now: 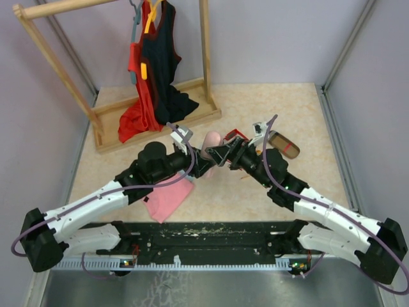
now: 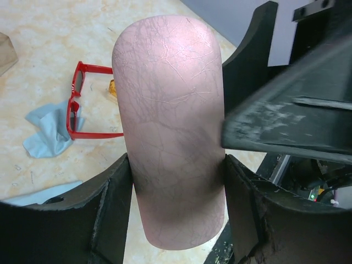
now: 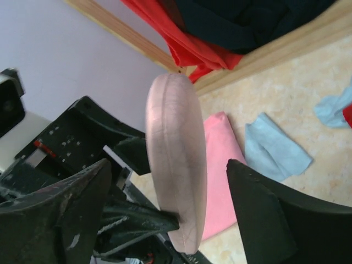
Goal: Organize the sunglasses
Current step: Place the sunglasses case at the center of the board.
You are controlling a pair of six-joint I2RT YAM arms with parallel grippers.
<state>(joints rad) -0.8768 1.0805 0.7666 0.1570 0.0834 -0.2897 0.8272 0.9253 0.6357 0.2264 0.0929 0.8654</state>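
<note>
- As the arms meet above the table [image 1: 287, 102], one pink case [image 2: 170, 126] sits pinched between the fingers of the left gripper [image 2: 176, 203]; the right gripper [image 3: 168, 170] flanks it, jaws clear of both faces.
- Sunglasses, red pair [image 2: 72, 107], one: flat on the table, partly on a cloth, ungrasped.
- Sunglasses, orange-yellow pair [image 2: 113, 88], one: only a sliver shows behind the case.
- Light blue cloths [image 2: 47, 129], two; pink cloth [image 1: 169, 198], one; brown case [image 1: 283, 144], one.
- Surface: beige, marbled; one wooden rack [image 1: 206, 57] at the rear; lilac walls.
</note>
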